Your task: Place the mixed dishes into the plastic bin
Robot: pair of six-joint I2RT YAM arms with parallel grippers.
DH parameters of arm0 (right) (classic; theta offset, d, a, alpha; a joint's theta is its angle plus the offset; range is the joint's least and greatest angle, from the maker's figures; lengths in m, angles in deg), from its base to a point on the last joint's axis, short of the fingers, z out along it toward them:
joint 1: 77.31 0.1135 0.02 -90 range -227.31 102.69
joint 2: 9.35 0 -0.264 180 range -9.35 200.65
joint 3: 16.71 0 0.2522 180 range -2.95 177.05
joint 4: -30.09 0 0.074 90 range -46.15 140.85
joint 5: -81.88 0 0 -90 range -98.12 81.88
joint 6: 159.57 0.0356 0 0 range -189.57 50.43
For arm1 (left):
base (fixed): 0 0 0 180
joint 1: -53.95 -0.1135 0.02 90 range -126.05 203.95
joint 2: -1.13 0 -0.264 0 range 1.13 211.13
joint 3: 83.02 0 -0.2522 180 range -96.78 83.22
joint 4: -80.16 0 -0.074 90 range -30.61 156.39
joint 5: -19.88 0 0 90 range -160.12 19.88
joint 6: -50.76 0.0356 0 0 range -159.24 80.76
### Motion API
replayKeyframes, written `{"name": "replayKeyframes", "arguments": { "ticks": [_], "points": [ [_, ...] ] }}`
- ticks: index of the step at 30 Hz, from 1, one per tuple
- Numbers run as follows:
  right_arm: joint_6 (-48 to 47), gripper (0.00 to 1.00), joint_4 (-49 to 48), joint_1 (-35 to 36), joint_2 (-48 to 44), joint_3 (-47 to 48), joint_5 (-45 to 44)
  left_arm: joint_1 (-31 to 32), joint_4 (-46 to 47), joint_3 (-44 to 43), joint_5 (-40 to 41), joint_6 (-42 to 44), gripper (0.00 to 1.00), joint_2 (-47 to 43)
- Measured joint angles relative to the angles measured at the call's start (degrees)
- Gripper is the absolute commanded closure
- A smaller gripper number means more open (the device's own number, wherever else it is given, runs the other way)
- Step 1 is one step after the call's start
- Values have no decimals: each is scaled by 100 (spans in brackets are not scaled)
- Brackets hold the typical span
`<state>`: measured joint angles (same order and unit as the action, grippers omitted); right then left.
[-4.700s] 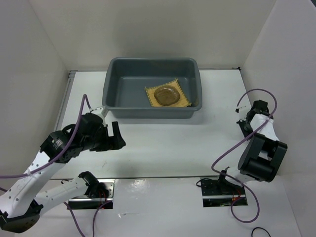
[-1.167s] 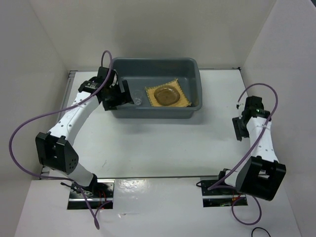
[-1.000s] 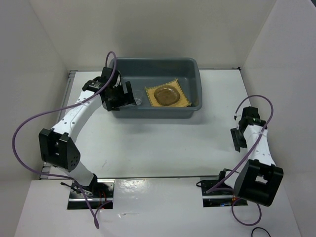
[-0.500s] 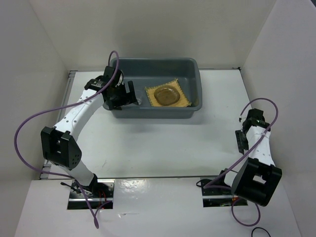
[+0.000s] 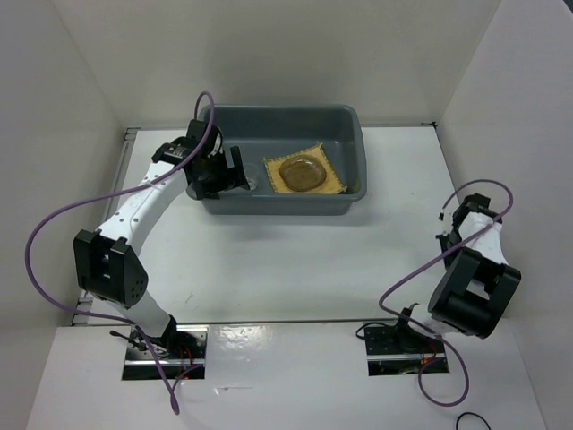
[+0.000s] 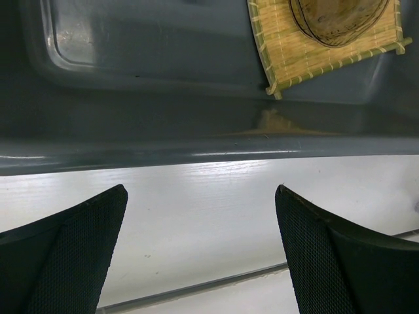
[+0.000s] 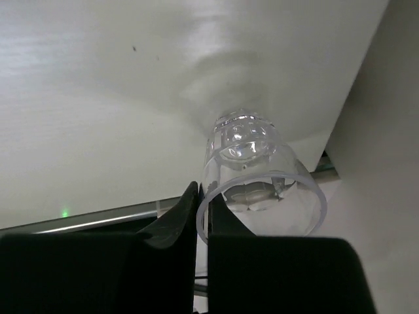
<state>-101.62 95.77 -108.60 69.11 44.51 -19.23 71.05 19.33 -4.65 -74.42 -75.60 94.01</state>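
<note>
The grey-blue plastic bin (image 5: 269, 204) stands at the back of the table. A yellow woven mat (image 5: 272, 180) lies in it with a round see-through plate (image 5: 302, 172) on top. My left gripper (image 5: 229, 173) is open and empty, hovering over the bin's left near corner. In the left wrist view its gripper (image 6: 200, 196) is above the white table, with the bin's wall (image 6: 196, 131), the mat (image 6: 294, 59) and the plate (image 6: 337, 19) ahead. My right gripper (image 7: 201, 196) is shut on the rim of a small clear cup (image 7: 252, 170), by the right wall (image 5: 452, 226).
White walls close in the table on the left, back and right. The right wall (image 7: 386, 131) is just beside the cup. A purple cable (image 5: 421, 269) loops from the right arm over the table. Metal base plates (image 5: 166, 354) sit at the near edge.
The left arm swung from the near left up to the bin's left edge and has held there. The right gripper moved nearer, then back out to the right wall.
</note>
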Motion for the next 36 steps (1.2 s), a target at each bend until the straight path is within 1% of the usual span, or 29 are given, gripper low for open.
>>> {"name": "replayKeyframes", "arguments": {
  "ticks": [2,4,5,8,11,12,13,14,16,18,24,26,28,30,32,36],
  "points": [
    [92,100,142,46,105,450,210,-42,-4,2,24,4,0,-4],
    [269,100,420,299,144,1163,367,-87,-7,2,92,9,0,-13],
    [348,100,485,549,151,1637,459,-111,-9,2,116,13,0,-17],
    [518,100,667,1703,299,3467,739,-199,-22,0,234,26,0,-52],
    [518,100,793,2688,839,5418,1010,-308,-46,0,315,39,0,-96],
    [522,100,909,3058,1196,6207,1016,-350,-42,0,330,39,0,-109],
    [518,100,955,3305,1456,6725,1032,-391,-44,0,343,39,0,-127],
    [516,100,1152,3617,1840,7449,1036,-437,-37,7,361,37,0,-140],
    [522,100,1421,4258,2706,8778,1016,-533,0,57,385,35,0,-201],
    [457,100,1537,4924,3602,9860,925,-664,15,177,402,35,0,-337],
    [151,100,1941,6743,5960,12268,708,-951,-52,304,577,35,0,-874],
    [66,100,1943,7191,6437,12640,726,-1021,-83,356,632,35,0,-1034],
    [4,100,1941,7593,6679,12664,901,-1095,-146,457,675,35,0,-1207],
    [-7,100,1843,7823,6808,12561,1154,-1174,-284,527,706,33,0,-1353],
    [-46,100,1727,7882,6857,12439,1370,-1263,-407,557,728,39,0,-1449],
    [-157,100,1432,7757,7099,12450,1738,-1421,-662,595,807,68,0,-1578]
  ]
}}
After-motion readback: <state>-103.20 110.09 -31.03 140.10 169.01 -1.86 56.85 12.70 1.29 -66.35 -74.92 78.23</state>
